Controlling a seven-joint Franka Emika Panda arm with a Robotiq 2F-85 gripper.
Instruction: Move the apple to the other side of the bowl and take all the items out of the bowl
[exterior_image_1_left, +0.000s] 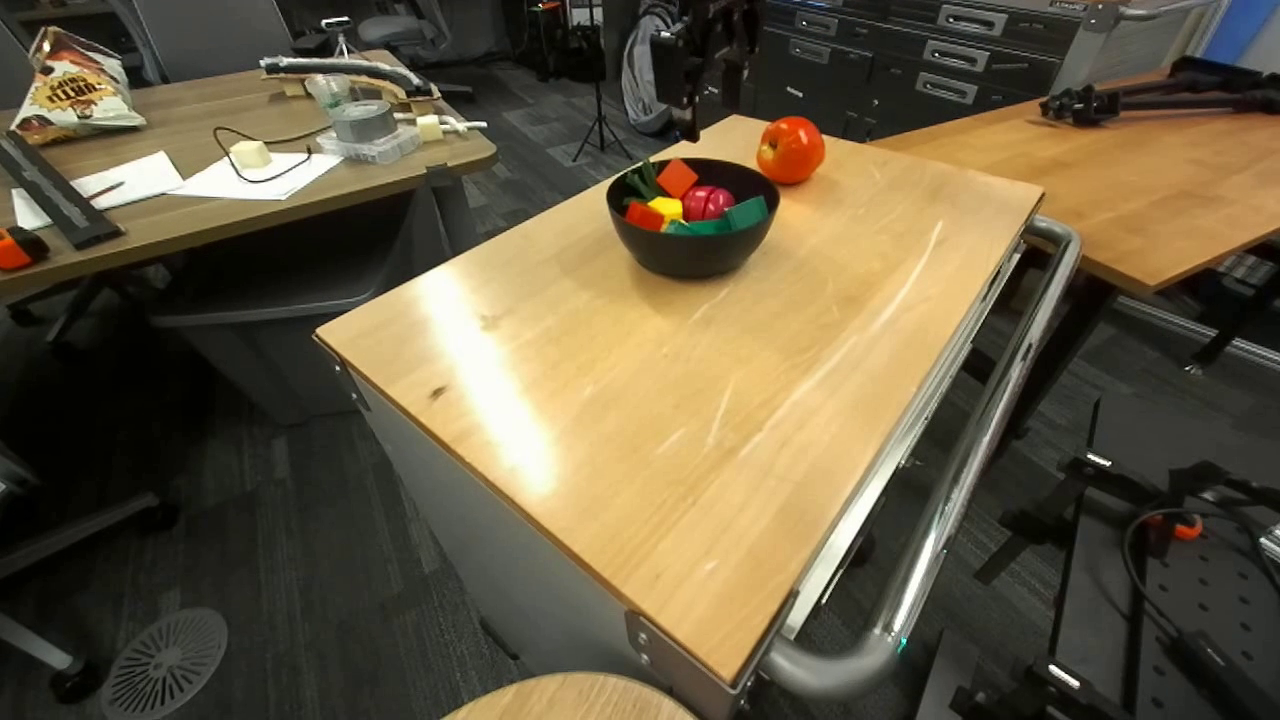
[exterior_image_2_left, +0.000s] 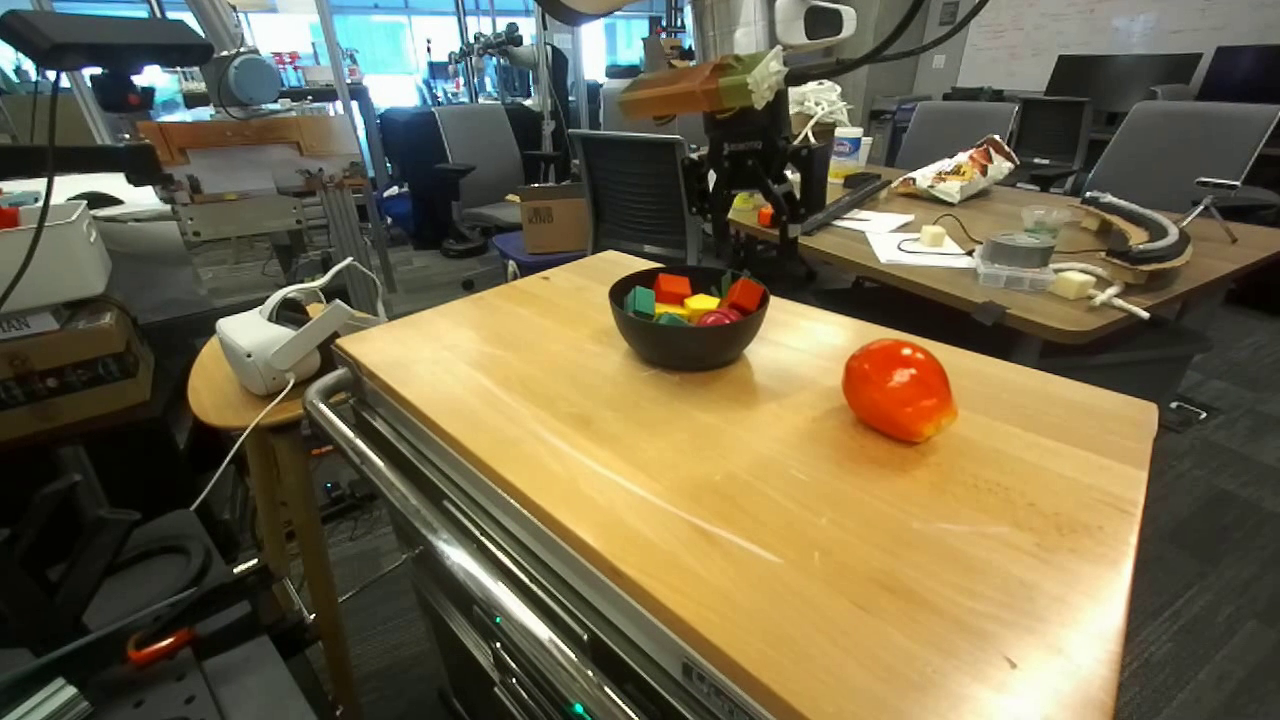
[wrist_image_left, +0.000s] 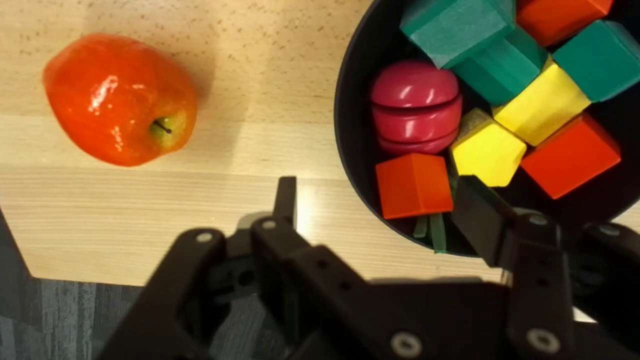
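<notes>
The claw (exterior_image_2_left: 755, 238) hangs pointing down, spread apart.

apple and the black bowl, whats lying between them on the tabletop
Nothing but bare wood: the wrist view shows an uninterrupted stretch of tabletop between the apple and the black bowl.

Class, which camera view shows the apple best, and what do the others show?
The wrist view: the apple looks largest there, its stem clear. Both exterior views show it whole but smaller, beside the bowl; no stem stands out.
</notes>
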